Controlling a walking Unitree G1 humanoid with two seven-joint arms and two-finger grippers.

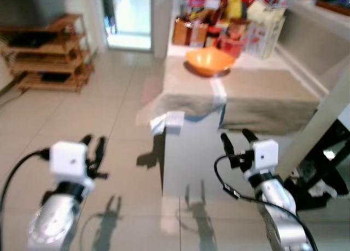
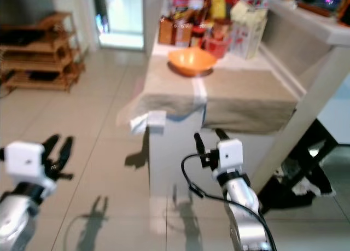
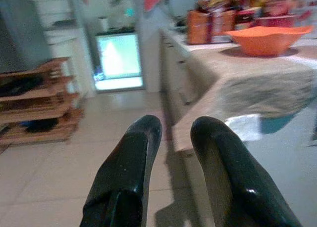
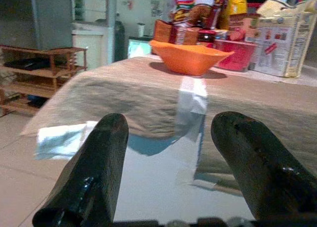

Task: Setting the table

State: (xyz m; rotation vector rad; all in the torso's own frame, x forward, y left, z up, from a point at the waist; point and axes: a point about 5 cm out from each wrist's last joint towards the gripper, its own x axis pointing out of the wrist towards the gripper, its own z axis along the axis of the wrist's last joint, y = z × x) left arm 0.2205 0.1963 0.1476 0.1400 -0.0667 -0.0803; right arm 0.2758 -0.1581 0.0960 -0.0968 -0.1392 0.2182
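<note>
**Both grippers short of the tabletop, bowl far back**

The tabletop (image 1: 262, 92) ends in a near edge draped with beige cloth (image 1: 273, 106), a white corner of paper (image 1: 167, 121) hanging off it. Wide tiled floor (image 1: 109, 98) lies open to the left, a wooden shelf (image 1: 52, 54) well off. The orange bowl (image 1: 209, 61) is shallow, empty and upright on the cloth, just before a crowd of packets (image 1: 229, 21). The right gripper (image 1: 236, 137) hangs just in front of the edge, slightly above table height, fingers (image 4: 99, 167) spread wide, empty. The left gripper (image 1: 93, 147) is out over the floor, fingers (image 3: 129, 172) slightly parted, empty. The bowl lies well beyond both.
</note>
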